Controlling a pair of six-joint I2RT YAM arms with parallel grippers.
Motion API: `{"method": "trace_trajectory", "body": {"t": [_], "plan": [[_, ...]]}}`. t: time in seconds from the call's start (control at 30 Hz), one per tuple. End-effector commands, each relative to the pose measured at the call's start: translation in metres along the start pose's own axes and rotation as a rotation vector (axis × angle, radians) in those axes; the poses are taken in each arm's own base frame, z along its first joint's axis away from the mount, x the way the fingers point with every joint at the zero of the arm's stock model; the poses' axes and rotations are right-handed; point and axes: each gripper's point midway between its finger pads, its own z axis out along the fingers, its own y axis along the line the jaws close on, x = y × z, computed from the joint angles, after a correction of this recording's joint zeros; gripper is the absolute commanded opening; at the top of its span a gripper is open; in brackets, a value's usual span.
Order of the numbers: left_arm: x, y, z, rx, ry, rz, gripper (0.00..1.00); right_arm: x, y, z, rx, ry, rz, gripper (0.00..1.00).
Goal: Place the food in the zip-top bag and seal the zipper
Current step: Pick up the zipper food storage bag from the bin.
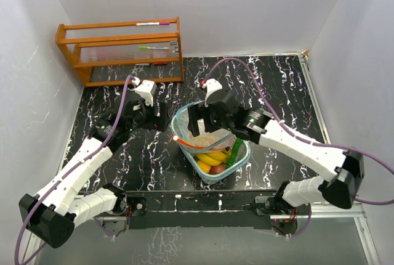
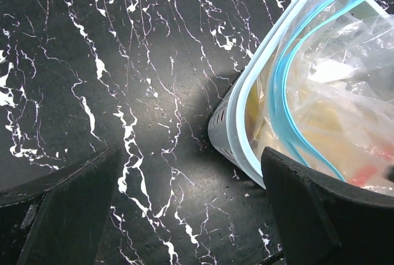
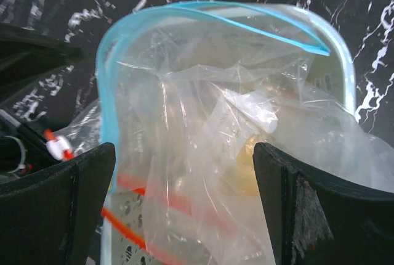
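Note:
A pale teal mesh basket (image 1: 242,161) stands mid-table. In its near half lie the food: yellow bananas (image 1: 216,156), a thin green pepper (image 1: 234,153), a mango (image 1: 203,166) and a small red fruit (image 1: 217,169). The clear zip-top bag (image 1: 206,137), with a blue rim and a red-orange stripe, lies crumpled in the basket's far half. My right gripper (image 1: 205,126) is open over the bag; in the right wrist view the bag (image 3: 203,123) fills the gap between the spread jaws of that gripper (image 3: 184,206). My left gripper (image 1: 165,117) is open and empty over the table, just left of the basket (image 2: 237,123).
A wooden rack (image 1: 123,49) with markers stands at the back left. White walls close in the black marbled table (image 1: 123,154) on three sides. The basket's rim and the bag's blue edge (image 2: 289,92) lie beside my left gripper's right finger (image 2: 320,216).

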Motion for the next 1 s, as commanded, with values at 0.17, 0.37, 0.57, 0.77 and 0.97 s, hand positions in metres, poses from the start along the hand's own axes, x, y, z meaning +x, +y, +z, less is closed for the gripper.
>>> {"method": "trace_trajectory", "body": {"t": [0.17,0.37,0.57,0.77,0.97], "plan": [[-0.015,0.006,-0.029,-0.043,-0.066,0.022,0.95,0.013,-0.005,0.036,0.032,0.035,-0.034,0.99],[-0.017,0.008,-0.034,-0.052,-0.08,0.023,0.95,0.033,-0.015,0.048,0.073,0.086,-0.043,0.72],[-0.011,0.01,-0.032,-0.059,-0.077,0.019,0.95,0.028,-0.044,0.035,0.224,0.025,-0.003,0.08],[-0.021,0.01,-0.036,-0.063,-0.098,0.021,0.96,-0.029,-0.014,-0.006,0.062,-0.173,0.003,0.08],[-0.032,0.008,-0.04,-0.064,-0.116,0.018,0.97,-0.082,0.024,-0.058,-0.134,-0.333,0.0,0.08]]}}
